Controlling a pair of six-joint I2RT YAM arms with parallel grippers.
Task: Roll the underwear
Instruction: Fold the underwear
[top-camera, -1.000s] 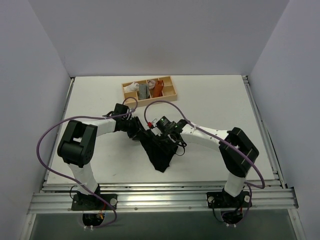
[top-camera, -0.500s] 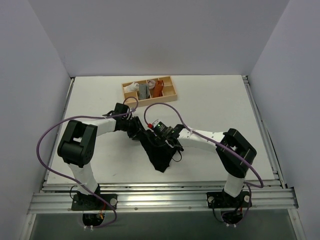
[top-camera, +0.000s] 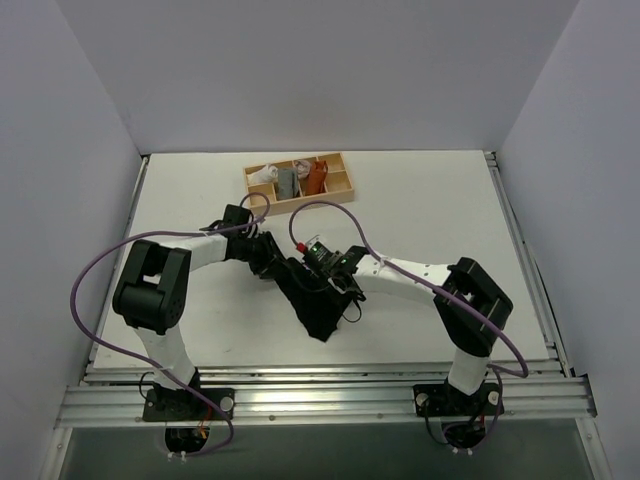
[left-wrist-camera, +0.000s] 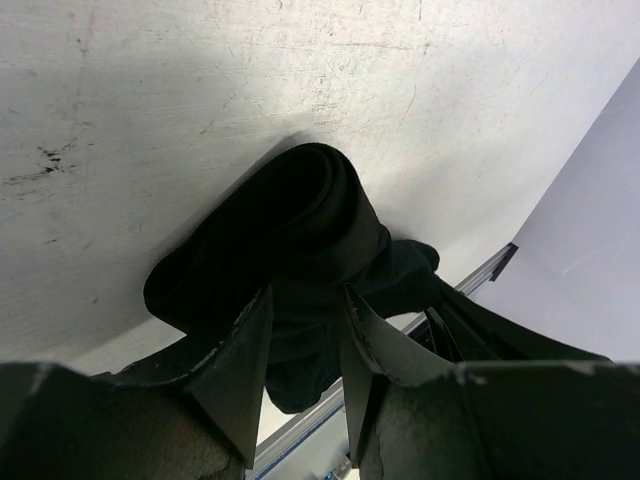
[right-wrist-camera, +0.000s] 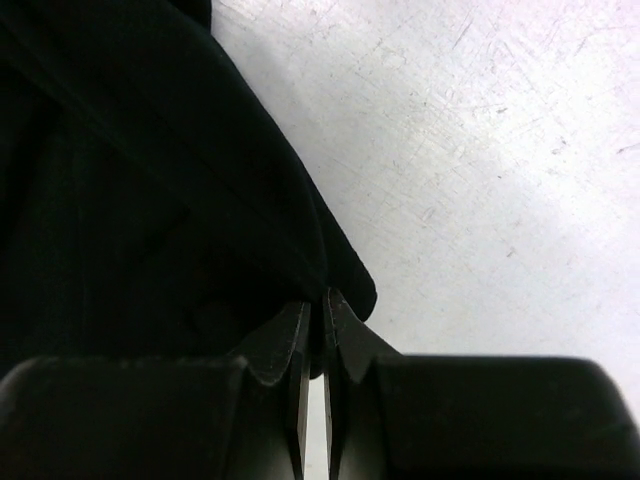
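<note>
My left claw (left-wrist-camera: 305, 335) is clamped on the plain black soft cloth underwear (left-wrist-camera: 300, 215). Its two fingers (left-wrist-camera: 240, 350) stand a bit apart, and a thick bunch of the black cloth fills the gap between them. Just past the tips of this claw, the cloth is wound into a fat roll. The roll lies on the scuffed white worktop (left-wrist-camera: 200, 70).

My right claw (right-wrist-camera: 313, 305) has its two fingers pressed together. Their tips touch the edge of the underwear. I cannot tell if a bit of cloth is caught between them. To the left of this claw I see only black cloth. To its right I see the worktop.

From the top camera, the left claw sits at the upper-left end of the underwear and the right claw at its right side. The rest of the cloth lies spread out from the claws toward the arm bases.

Far beyond both claws sits a small wooden tray (top-camera: 340, 182). In it are a white cloth roll (top-camera: 264, 175), a grey cloth roll (top-camera: 288, 182) and an orange-brown cloth roll (top-camera: 316, 178), side by side.
</note>
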